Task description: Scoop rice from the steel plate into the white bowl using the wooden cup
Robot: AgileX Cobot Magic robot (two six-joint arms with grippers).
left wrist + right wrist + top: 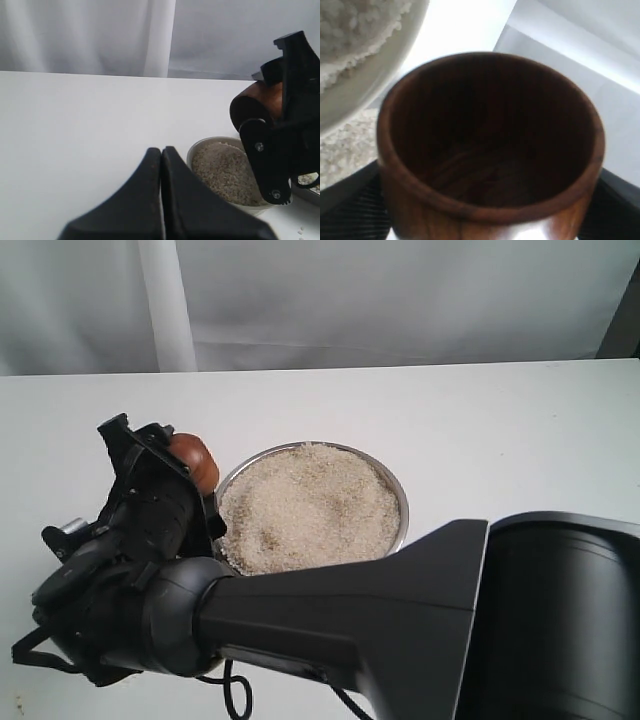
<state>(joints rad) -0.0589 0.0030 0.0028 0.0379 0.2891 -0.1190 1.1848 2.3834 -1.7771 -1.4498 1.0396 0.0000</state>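
Right gripper (277, 117) clasps the empty wooden cup (255, 100), tipped over the white bowl (196, 150) beside the steel plate (403, 502) heaped with rice (305, 505); left gripper (161, 152) closed, empty.

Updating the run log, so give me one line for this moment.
right gripper: shut on wooden cup, empty, tipped near white bowl | left gripper: shut | bowl: holds rice | steel plate: rice heaped
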